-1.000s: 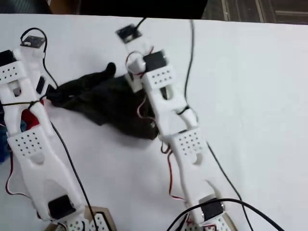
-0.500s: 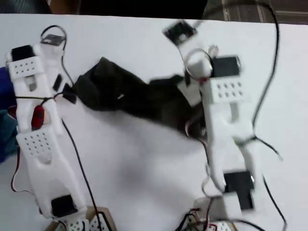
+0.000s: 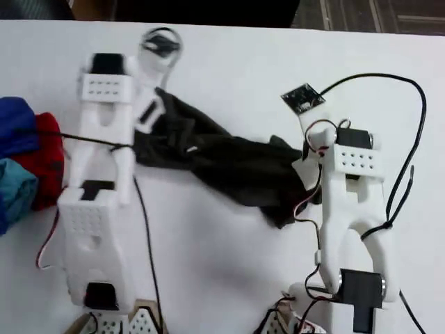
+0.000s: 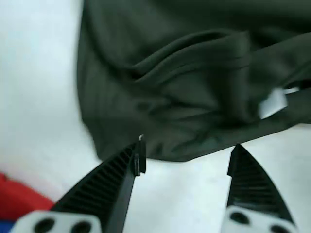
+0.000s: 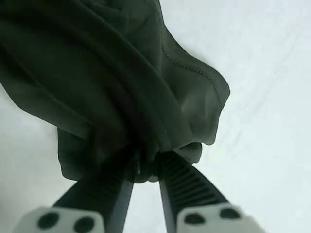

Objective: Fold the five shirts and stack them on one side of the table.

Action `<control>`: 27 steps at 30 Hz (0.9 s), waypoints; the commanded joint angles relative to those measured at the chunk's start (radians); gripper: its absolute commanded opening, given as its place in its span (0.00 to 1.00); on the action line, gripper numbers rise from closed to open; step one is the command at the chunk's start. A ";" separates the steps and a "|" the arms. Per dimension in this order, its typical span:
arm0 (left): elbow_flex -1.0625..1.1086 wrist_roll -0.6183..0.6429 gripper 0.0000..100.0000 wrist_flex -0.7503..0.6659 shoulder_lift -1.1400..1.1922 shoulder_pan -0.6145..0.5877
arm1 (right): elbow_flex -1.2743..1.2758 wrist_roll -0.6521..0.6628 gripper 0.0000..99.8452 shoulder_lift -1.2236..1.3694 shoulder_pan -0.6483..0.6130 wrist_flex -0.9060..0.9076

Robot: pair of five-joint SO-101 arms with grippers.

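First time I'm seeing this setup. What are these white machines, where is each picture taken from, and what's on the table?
Two robot arms sit side by side at a table. One picture looks down from above; the other two come from cameras on each arm's wrist. A dark shirt lies crumpled between the arms. The right gripper has its fingers shut on one end of it. The left gripper is open at the other end, holding nothing. A pile of shirts, blue, red and teal, sits at the table's edge beside the left arm.
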 commanded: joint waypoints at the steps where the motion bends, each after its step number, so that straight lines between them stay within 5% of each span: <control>1: -0.022 0.006 0.29 -0.038 -0.021 0.086 | -0.003 -0.002 0.02 -0.056 0.007 -0.013; 16: -0.030 0.304 0.29 -0.230 0.157 0.153 | 0.015 -0.003 0.02 -0.051 0.007 -0.016; 27: -0.087 0.316 0.19 -0.224 0.166 0.143 | 0.094 -0.002 0.02 -0.058 0.007 -0.054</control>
